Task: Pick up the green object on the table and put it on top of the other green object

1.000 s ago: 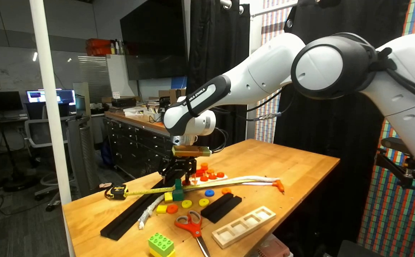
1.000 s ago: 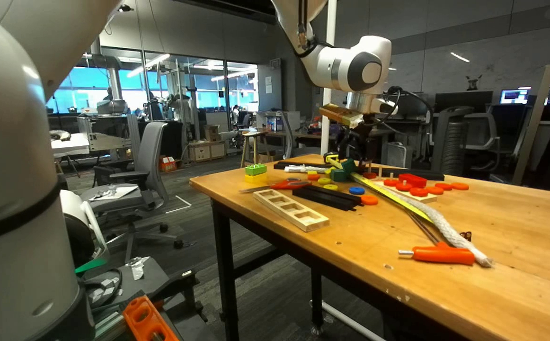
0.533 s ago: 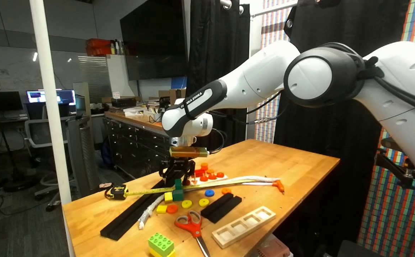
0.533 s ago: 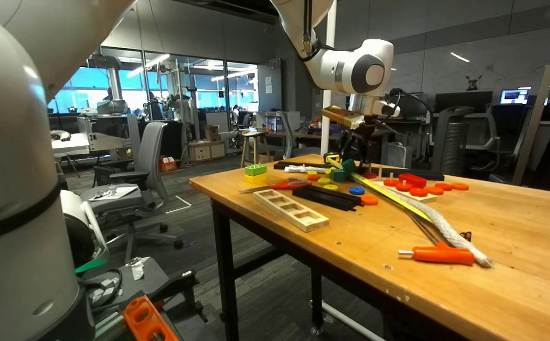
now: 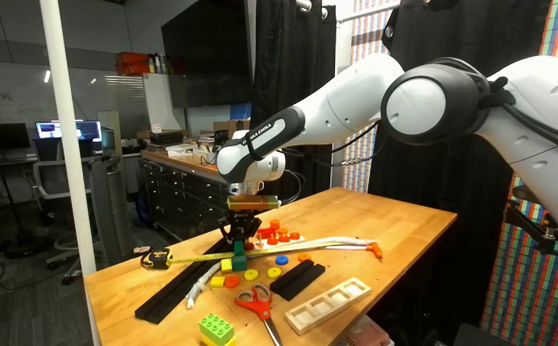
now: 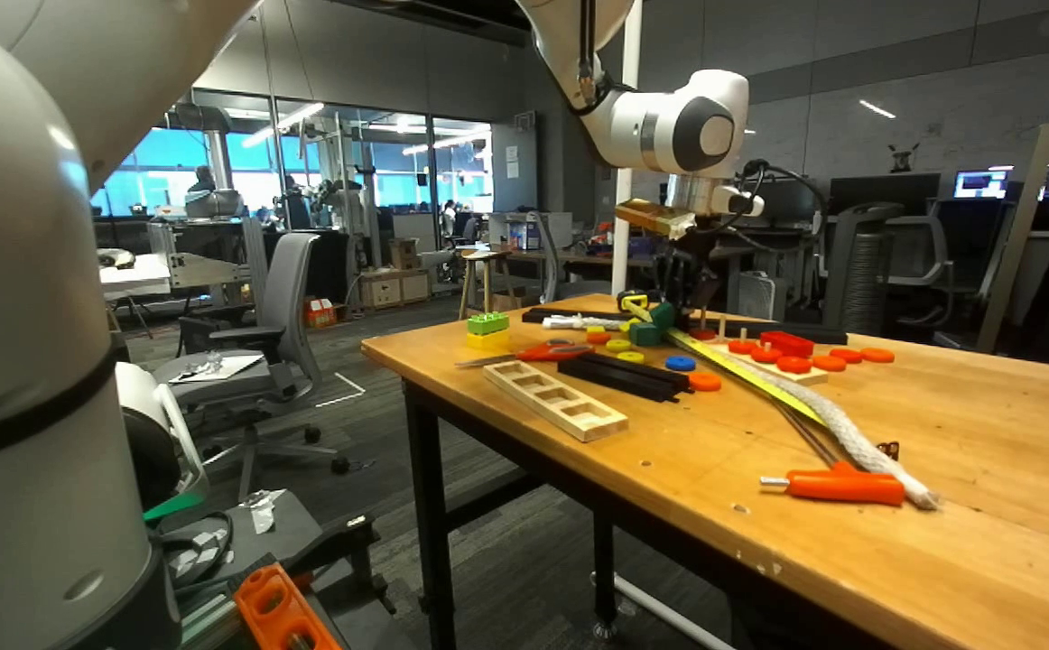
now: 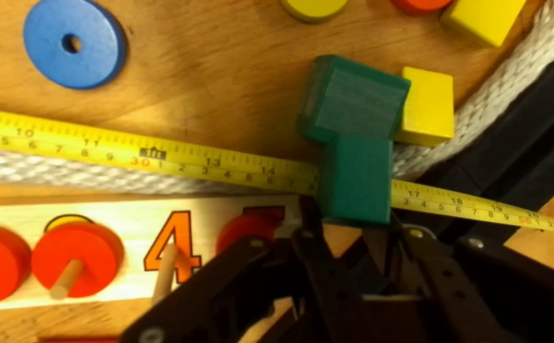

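Gripper (image 7: pixel 353 214) drawn in, pinching dark-green block (image 7: pixel 363 178), pegboard (image 7: pixel 125 216) slightly shifted

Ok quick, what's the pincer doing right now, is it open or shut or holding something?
Pincer: closed, holding a dark green block.

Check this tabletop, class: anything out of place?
The tape measure looks untidy, its yellow blade unretracted over the white rope. On the board, the peg at the 4 stands bare, odd since the next peg holds a red disc.
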You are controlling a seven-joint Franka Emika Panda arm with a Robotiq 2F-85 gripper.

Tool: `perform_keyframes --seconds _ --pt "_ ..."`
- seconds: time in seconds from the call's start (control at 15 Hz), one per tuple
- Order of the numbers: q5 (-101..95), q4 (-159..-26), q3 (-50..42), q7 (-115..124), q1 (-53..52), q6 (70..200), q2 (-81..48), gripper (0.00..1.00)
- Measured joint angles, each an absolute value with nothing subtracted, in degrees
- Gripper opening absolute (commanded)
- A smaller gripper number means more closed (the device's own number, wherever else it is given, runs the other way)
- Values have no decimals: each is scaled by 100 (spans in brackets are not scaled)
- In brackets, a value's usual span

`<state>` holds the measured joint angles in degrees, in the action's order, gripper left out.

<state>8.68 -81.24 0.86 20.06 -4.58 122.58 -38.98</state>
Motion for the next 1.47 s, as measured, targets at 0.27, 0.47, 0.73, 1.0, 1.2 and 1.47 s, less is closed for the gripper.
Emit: perform_keyframes --seconds 0.27,0.47,0.73,1.0,1.2,1.47 --pt "745 -8072 37 2094 -462 12044 -3891 20" --pt "675 -8030 -28 2162 -476 11853 -3842 20" --pt "626 -8000 -48 2175 -489 11624 -3729 19" --pt "624 -7987 -24 2174 -522 11447 -3710 19" --pt "626 -7987 42 2168 -535 11246 -3712 19" --pt "627 -7987 130 2165 -566 11071 -3714 19"
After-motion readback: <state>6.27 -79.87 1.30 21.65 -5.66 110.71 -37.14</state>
